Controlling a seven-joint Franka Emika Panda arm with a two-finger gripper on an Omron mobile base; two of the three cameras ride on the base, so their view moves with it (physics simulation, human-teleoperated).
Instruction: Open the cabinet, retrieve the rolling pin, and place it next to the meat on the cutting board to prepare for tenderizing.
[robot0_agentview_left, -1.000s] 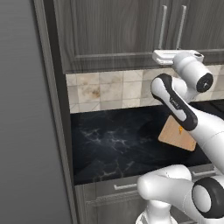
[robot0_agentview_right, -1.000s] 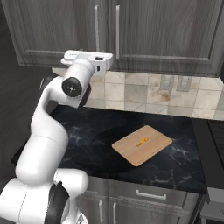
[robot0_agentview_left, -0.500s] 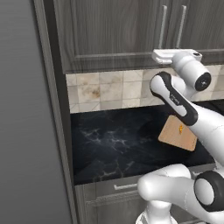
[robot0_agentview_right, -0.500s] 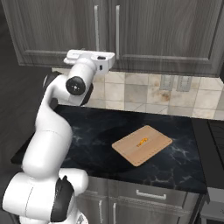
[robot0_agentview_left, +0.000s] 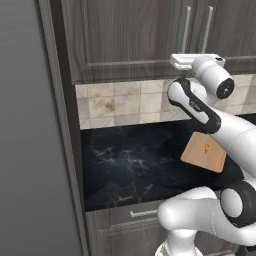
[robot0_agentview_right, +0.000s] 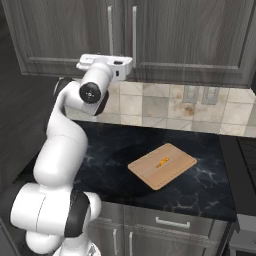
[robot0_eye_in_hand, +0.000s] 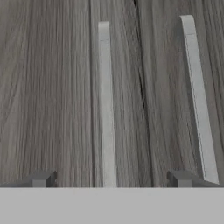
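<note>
You are facing a black marbled surface (robot0_agentview_right: 115, 150) that runs along a wall of beige stone tiles (robot0_agentview_right: 150, 105), with the cabinet (robot0_agentview_left: 130, 40) hanging above it, dark grey wood grain, both panelled doors shut. Its two long silver bar handles (robot0_agentview_right: 134, 30) stand upright side by side at the seam between the doors. The end effector (robot0_eye_in_hand: 109, 179) is raised to the lower part of those doors and pointed straight at them; in the hand view its two dark fingertips (robot0_eye_in_hand: 41, 178) stand wide apart and hold nothing, with the left-hand handle (robot0_eye_in_hand: 105, 105) rising between them and the other handle (robot0_eye_in_hand: 197, 96) just past the right tip. You cannot tell from these views whether the tips touch the door. The cutting board (robot0_agentview_right: 162, 165) lies flat on the surface, turned at an angle, to the right of the arm in the right base view and partly hidden behind the arm in the left base view. A small orange piece (robot0_agentview_right: 162, 162) sits near the middle of the board; it is too small to make out clearly. Below the surface run grey drawer fronts (robot0_agentview_right: 165, 225) with short horizontal handles. A tall dark grey panel (robot0_agentview_left: 30, 130) closes off the room at the left of the left base view, and two wall outlets (robot0_agentview_right: 200, 95) sit in the tiles above the board.
</note>
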